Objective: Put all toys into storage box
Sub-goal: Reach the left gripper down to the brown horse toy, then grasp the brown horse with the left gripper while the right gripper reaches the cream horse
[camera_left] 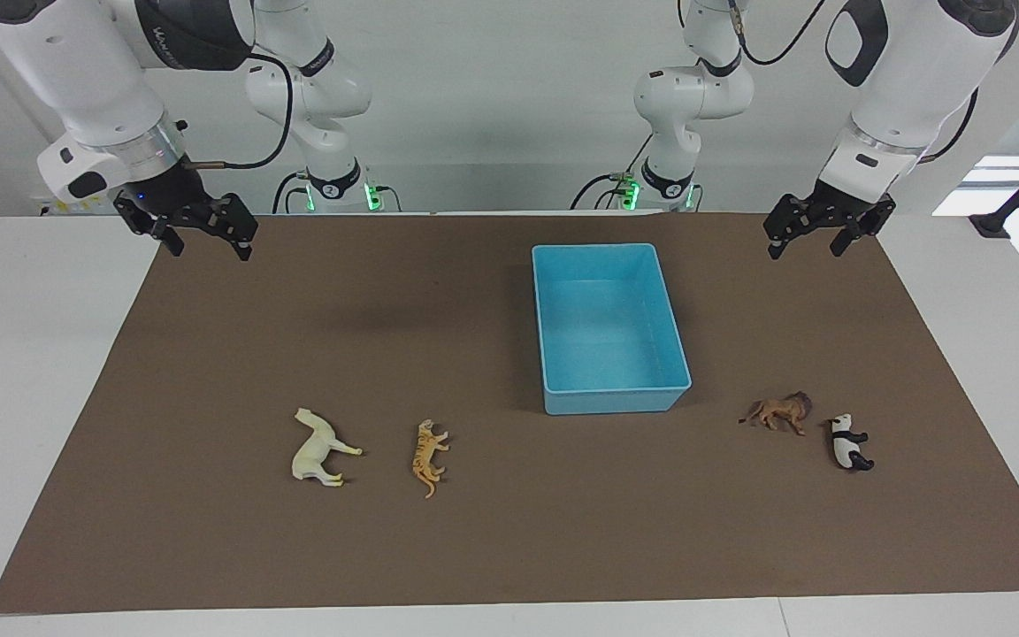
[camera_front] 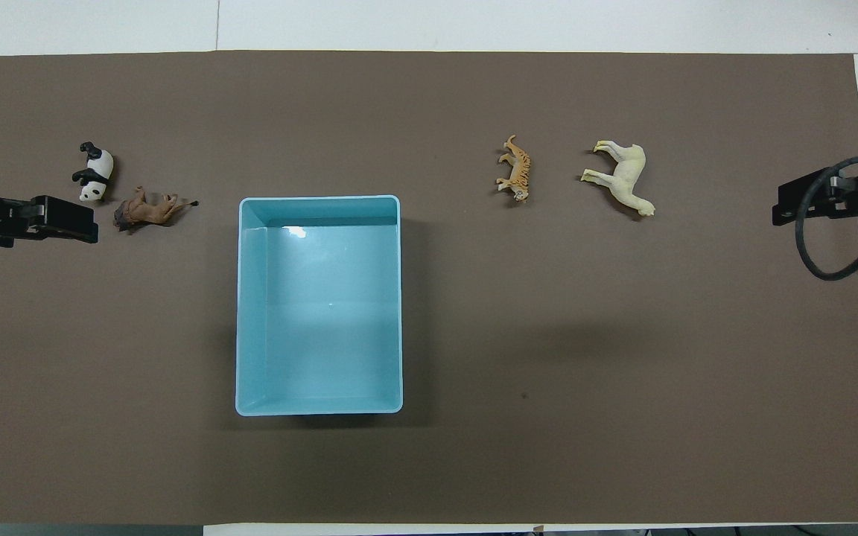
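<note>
The light blue storage box [camera_left: 613, 398] [camera_front: 244, 313] stands empty on the brown mat. Four toys lie on their sides, farther from the robots than the box. The cream horse [camera_left: 319, 449] [camera_front: 623, 179] and orange tiger [camera_left: 428, 456] [camera_front: 516, 170] are toward the right arm's end. The brown lion [camera_left: 779, 411] [camera_front: 147, 210] and panda [camera_left: 847, 442] [camera_front: 94, 173] are toward the left arm's end. My left gripper [camera_left: 806, 248] [camera_front: 64, 219] hangs open and empty over the mat at its own end. My right gripper [camera_left: 210, 250] [camera_front: 790, 205] hangs open and empty over the mat at its own end.
The brown mat [camera_left: 209, 531] [camera_front: 623, 372] covers most of the white table [camera_left: 32, 354]. The arms' bases [camera_left: 333, 181] stand past the mat's edge on the robots' side. A black cable [camera_front: 820, 260] loops off the right wrist.
</note>
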`<state>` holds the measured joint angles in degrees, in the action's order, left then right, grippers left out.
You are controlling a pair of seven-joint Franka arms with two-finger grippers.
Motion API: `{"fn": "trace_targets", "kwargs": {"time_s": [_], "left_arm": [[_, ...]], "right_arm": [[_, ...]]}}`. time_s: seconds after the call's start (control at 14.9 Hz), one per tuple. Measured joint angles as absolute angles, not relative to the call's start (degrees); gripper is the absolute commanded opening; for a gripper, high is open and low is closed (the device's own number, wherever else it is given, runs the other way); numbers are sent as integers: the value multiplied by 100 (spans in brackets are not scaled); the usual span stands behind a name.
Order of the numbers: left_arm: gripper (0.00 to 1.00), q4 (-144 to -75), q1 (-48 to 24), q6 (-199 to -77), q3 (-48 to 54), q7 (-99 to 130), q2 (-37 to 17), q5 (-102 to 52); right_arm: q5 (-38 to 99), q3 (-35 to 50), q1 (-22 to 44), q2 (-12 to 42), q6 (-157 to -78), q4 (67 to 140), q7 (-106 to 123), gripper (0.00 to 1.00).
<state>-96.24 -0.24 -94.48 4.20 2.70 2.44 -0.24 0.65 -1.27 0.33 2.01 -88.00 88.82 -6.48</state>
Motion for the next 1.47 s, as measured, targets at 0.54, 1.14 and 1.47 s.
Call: {"fn": "trace_targets", "kwargs": {"time_s": [0.54,1.14,1.47], "left_arm": [[100,-9623,-20,-9470,411,252,161,-24],[100,-9697,48,-9837,396,1186,162,-24],[100,-9901,238,-10738,385,3529,-537,-24]], "right_arm": [[65,-120,32,201,-8792,8882,-648,100],[68,-54,41,201,-8792,8882,-648,100],[68,-53,41,202,-8857,8930,-648,100]]}}
